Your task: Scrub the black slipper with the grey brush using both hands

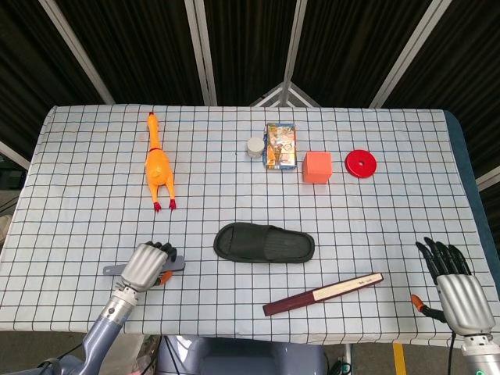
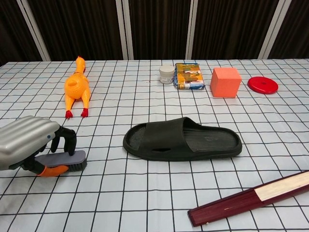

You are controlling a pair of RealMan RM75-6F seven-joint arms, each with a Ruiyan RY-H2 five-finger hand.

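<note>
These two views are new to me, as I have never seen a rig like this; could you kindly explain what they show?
It is a robot with two arms, each ending in a metal hand with black fingers. One camera looks down from its head, the other forward from its chest. The table wears a checked cloth. On it lie a black slipper, a closed fan, a rubber chicken, a small jar, a printed packet, an orange cube and a red disc. The left hand has its fingers curled over a grey brush that lies on the cloth. The right hand, fingers apart, holds nothing at the near right edge.
</note>
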